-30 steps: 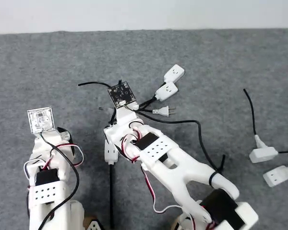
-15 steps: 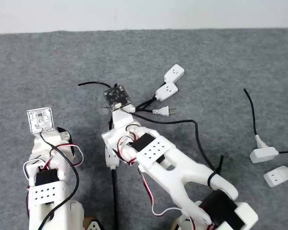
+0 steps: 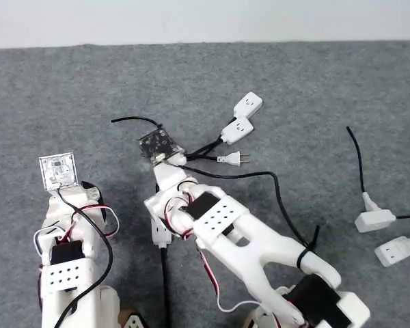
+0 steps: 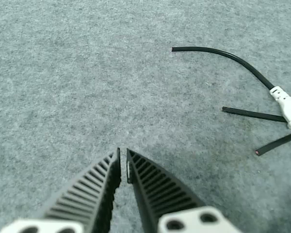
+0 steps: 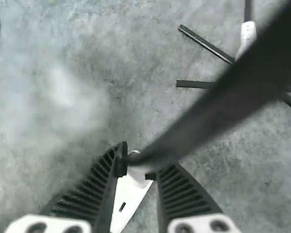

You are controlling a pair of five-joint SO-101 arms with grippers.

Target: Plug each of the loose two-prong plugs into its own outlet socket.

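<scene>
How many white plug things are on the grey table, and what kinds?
White sockets: 3
Loose pronged plugs: 2
Held plug: 1
White blocks at the right, kind unclear: 2
Total: 8

You have a grey felt-covered table [image 3: 89, 89]. On it lie three white outlet sockets [image 3: 248, 104] on black cords [image 3: 208, 145], two white two-prong plugs [image 3: 231, 158] just beside them, and two white connector blocks [image 3: 374, 220] far right.
</scene>
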